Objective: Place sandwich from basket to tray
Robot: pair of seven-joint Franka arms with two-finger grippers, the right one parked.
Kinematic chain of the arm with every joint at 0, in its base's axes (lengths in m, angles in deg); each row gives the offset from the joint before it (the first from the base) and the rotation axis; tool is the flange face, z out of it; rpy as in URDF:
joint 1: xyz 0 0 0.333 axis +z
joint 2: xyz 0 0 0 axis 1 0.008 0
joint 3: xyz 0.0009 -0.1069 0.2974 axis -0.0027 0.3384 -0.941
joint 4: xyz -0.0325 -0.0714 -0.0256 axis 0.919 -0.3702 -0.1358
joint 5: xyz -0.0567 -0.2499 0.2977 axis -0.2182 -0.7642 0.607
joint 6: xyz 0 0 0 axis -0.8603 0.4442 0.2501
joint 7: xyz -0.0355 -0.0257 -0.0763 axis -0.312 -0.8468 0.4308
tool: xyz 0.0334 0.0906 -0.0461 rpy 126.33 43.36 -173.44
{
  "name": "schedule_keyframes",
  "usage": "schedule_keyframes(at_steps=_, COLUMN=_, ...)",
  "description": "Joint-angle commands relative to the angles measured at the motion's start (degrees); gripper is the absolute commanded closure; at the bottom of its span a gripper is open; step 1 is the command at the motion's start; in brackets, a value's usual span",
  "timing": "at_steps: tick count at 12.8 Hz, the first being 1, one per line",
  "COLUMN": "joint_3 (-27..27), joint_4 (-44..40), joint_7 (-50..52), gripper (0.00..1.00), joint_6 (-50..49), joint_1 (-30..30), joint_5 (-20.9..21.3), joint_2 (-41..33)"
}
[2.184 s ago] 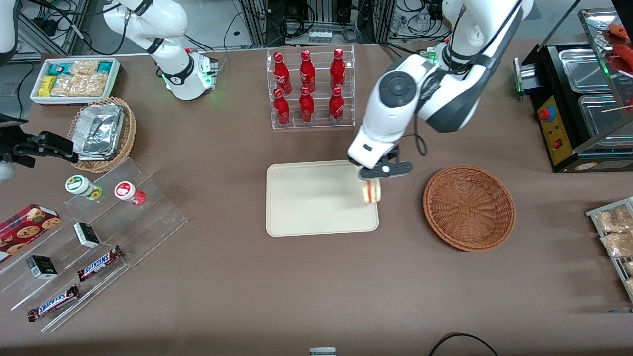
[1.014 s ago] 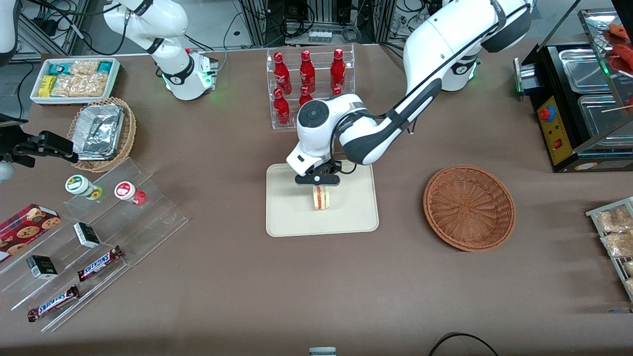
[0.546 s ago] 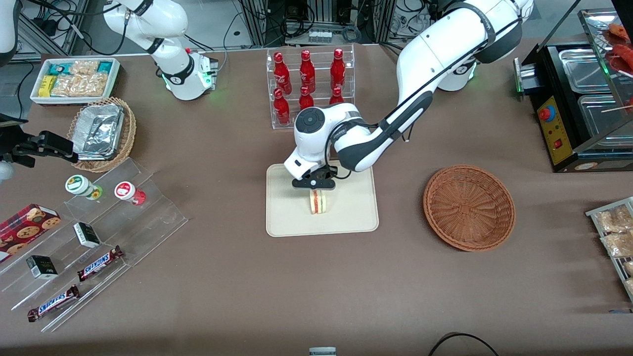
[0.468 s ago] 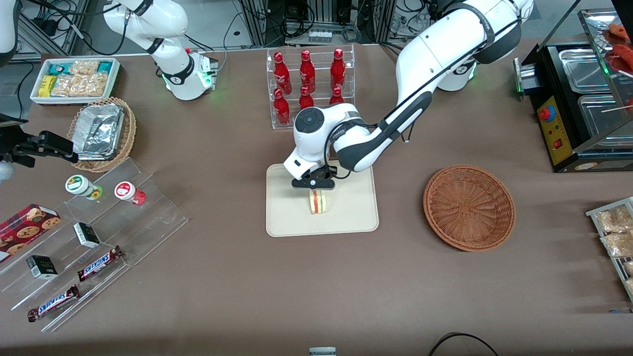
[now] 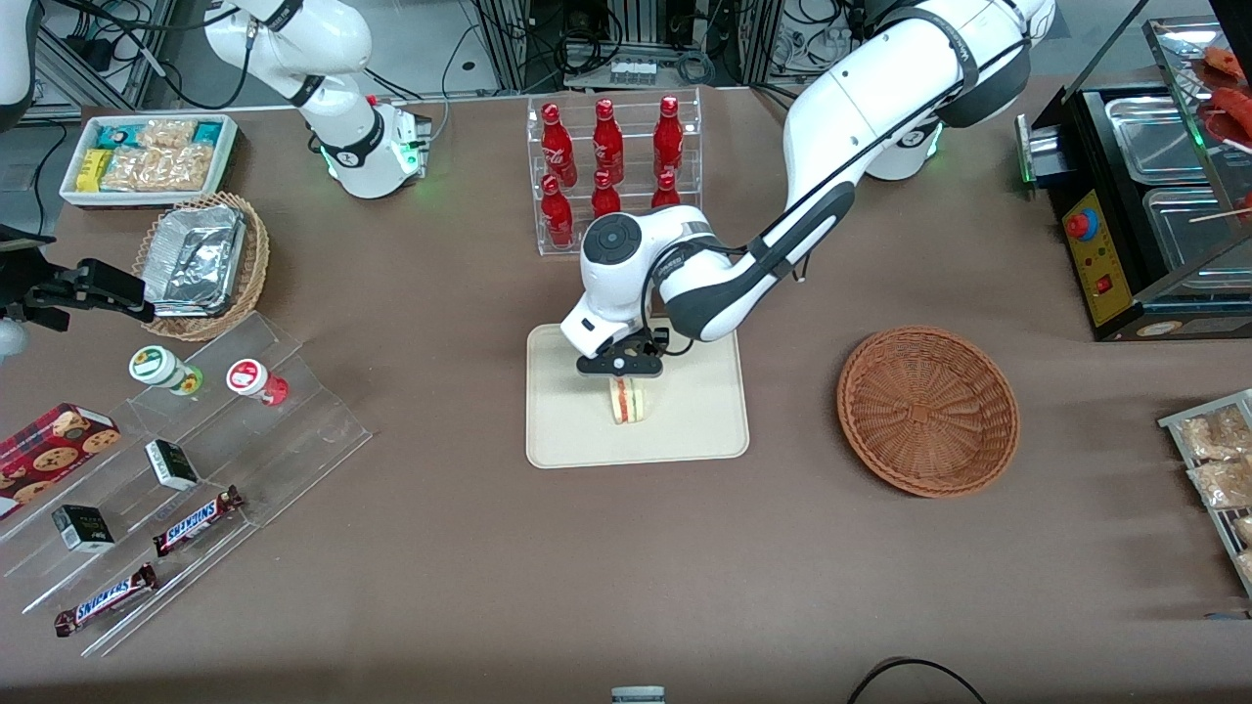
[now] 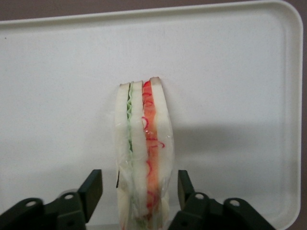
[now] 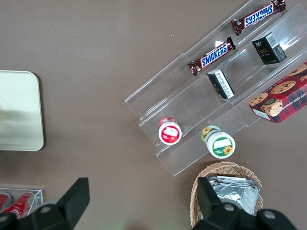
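A: While we hang over the table (image 5: 450,548), what have we got, biggest first?

B: We have the tray (image 5: 567,430) near the table's middle, and the basket (image 5: 927,411) lies well apart from it toward our working arm's end, holding nothing that we can see. The bottle rack (image 5: 612,176) is farther from the front camera than the tray.

A: And the sandwich (image 5: 626,401)?

B: It is on the tray, standing on edge, roughly at the tray's middle. In our wrist view the sandwich (image 6: 143,153) rises between the two fingers (image 6: 91,188), bread slices outermost, green filling by one slice and orange-red by the other.

A: Where is our gripper (image 5: 620,368)?

B: It is right above the sandwich, low over the tray. The jaws stand apart: we see tray surface (image 6: 230,72) between each finger and the bread, so nothing is clamped.

A: Which relation matters for our next move?

B: The sandwich's long axis points straight out from between the jaws, and its flat faces look at the finger pads. We judge that the fingers flank it closely, so a lift straight up should clear it, while any sideways drift could tip the wedge over.

A: How far along are we?

B: We judge the placing all but done; only the retreat remains.
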Motion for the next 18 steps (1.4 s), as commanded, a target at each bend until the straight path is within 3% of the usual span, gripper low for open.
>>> schedule_keyframes(at_steps=1, joint_3=0.23, joint_4=-0.68, joint_7=1.58, gripper=0.0, joint_6=-2.47, joint_1=0.56, joint_5=0.01, joint_2=-2.57)
schedule_keyframes(at_steps=8, joint_3=0.5, joint_4=-0.6, joint_7=1.94, gripper=0.0, joint_6=-16.0, joint_1=7.32, joint_5=-14.82, joint_2=-19.26)
schedule_keyframes(at_steps=11, joint_3=0.59, joint_4=-0.68, joint_7=0.88, gripper=0.0, joint_6=-23.38, joint_1=11.36, joint_5=-18.18, joint_2=-24.62)
schedule_keyframes(at_steps=15, joint_3=-1.95, joint_4=-0.86, joint_7=-12.61, gripper=0.0, joint_6=-32.35, joint_1=15.23, joint_5=-24.67, joint_2=-31.3)
schedule_keyframes(at_steps=18, joint_3=-11.68, joint_4=-0.77, joint_7=-27.82, gripper=0.0, joint_6=-37.45, joint_1=15.77, joint_5=-31.96, joint_2=-36.84)
